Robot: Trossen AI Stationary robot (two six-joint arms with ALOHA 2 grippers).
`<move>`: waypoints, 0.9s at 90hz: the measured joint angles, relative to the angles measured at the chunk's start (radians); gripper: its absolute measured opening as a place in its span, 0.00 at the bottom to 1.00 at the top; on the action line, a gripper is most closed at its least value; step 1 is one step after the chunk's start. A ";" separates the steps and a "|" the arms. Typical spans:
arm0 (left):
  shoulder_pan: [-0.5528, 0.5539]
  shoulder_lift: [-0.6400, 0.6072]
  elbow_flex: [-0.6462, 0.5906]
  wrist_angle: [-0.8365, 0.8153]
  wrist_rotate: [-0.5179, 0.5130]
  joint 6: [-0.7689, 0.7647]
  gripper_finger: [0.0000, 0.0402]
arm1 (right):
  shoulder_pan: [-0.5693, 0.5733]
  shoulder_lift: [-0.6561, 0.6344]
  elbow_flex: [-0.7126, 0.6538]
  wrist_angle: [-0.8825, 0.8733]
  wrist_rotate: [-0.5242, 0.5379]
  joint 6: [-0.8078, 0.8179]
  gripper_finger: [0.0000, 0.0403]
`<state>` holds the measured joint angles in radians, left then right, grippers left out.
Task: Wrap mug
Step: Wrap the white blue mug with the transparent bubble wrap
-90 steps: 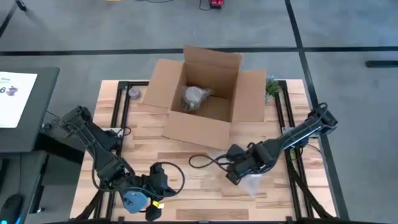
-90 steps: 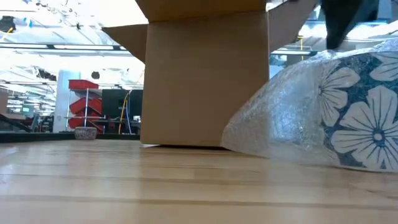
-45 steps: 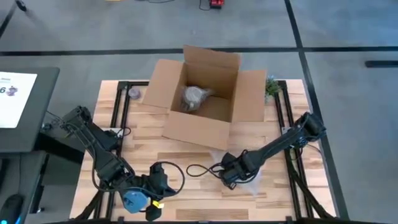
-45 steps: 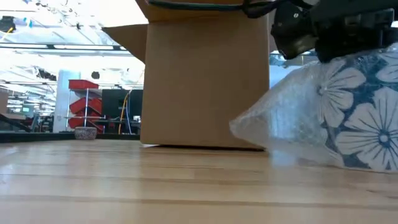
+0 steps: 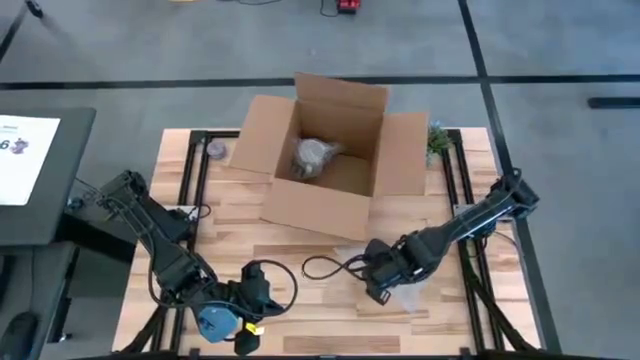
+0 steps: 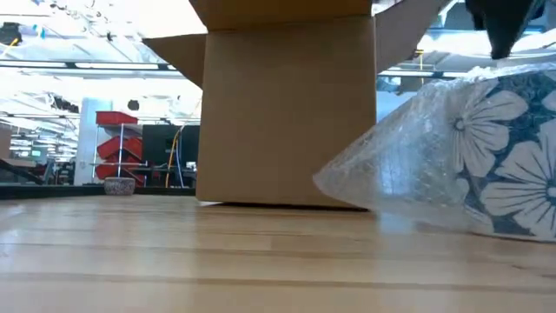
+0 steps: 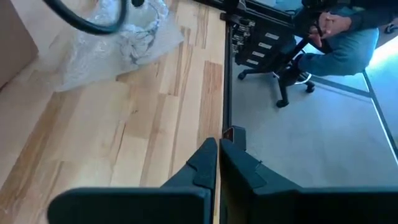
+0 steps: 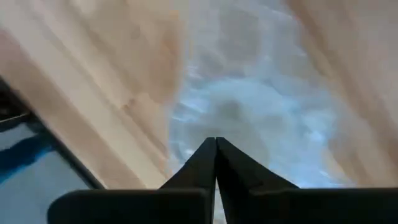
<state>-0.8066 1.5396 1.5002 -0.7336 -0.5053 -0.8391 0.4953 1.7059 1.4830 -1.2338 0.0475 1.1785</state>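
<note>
Compared with half a second ago: lifted off the bundle and drawn back a little toward the box's right-hand side, speaking of the right gripper. In the low view, no more dark fingers pressing down on the wrap, only a dark tip left at the upper corner. In the right wrist view, fingers pressed together to a point, with nothing visibly caught between them.

In front of the cardboard box, off its right front corner: the mug, blue with white flowers, lying under bubble wrap. Wrap loose and puffed on the side toward the box, trailing to a flat tail on the wood. Reads as a fold pushed over and then let go. Covered, then, but probably not yet tucked or closed. Cannot tell whether the far side of the mug is covered.

Well to the left of the box's front, near the front edge of the table: the left gripper, waiting, fingers closed against each other in its own wrist view.

On open room: bare wood between the box front and the table's front edge, enough for rolling the bundle leftward. Tighter on the right, with the table's frame rail close by. Between box front and bundle, a black cable loop, likely to snag a low sweep. Inside the box, already one wrapped bundle. Beyond the table, in the left wrist view, a seated person, well clear of both arms.
</note>
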 joint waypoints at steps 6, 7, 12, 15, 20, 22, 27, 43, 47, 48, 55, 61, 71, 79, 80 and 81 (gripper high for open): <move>0.000 0.000 0.000 0.002 0.000 0.000 0.00 | 0.000 0.021 -0.013 -0.020 0.000 0.003 0.00; 0.000 0.000 0.000 0.003 0.000 -0.001 0.00 | 0.000 0.026 -0.020 -0.014 0.000 0.003 0.00; 0.000 0.000 0.000 0.007 0.000 0.001 0.00 | -0.006 0.054 -0.057 0.032 -0.003 -0.001 0.00; 0.000 0.000 0.000 0.012 0.000 0.005 0.00 | -0.010 0.070 -0.076 0.064 -0.008 -0.002 0.00; 0.000 0.000 0.000 0.024 0.000 0.007 0.00 | -0.014 0.097 -0.104 0.095 -0.011 -0.001 0.00; 0.000 0.000 0.000 0.028 0.000 0.006 0.00 | -0.016 0.108 -0.115 0.101 -0.014 -0.001 0.00; 0.000 0.000 0.000 0.042 0.000 0.008 0.00 | -0.021 0.145 -0.133 0.116 -0.016 -0.002 0.00; 0.002 0.000 0.000 0.055 0.001 0.008 0.00 | -0.022 0.223 -0.136 0.183 -0.023 -0.120 0.00; 0.002 0.000 0.000 0.056 0.004 0.008 0.00 | -0.021 0.227 -0.135 0.212 -0.038 -0.159 0.00; 0.002 0.000 0.000 0.058 0.005 0.008 0.00 | -0.021 0.227 -0.135 0.221 -0.041 -0.168 0.00; 0.001 0.000 0.000 0.071 0.006 0.007 0.00 | -0.008 0.214 -0.137 0.266 -0.057 -0.242 0.00; 0.001 0.000 0.000 0.082 0.007 0.007 0.00 | 0.012 0.186 -0.131 0.288 -0.061 -0.330 0.00; 0.001 0.000 0.000 0.102 0.007 0.022 0.00 | 0.048 0.130 -0.118 0.322 -0.076 -0.484 0.00; 0.001 0.000 0.000 0.104 0.007 0.031 0.00 | 0.066 0.057 -0.105 0.297 -0.076 -0.513 0.00; 0.001 0.000 0.000 0.104 0.007 0.031 0.00 | 0.066 0.049 -0.103 0.296 -0.076 -0.508 0.00; 0.001 0.000 0.000 0.104 0.007 0.031 0.00 | 0.067 0.041 -0.101 0.295 -0.076 -0.501 0.00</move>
<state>-0.8055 1.5397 1.5005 -0.6299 -0.4980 -0.8077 0.5619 1.7465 1.3819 -0.9388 -0.0280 0.6773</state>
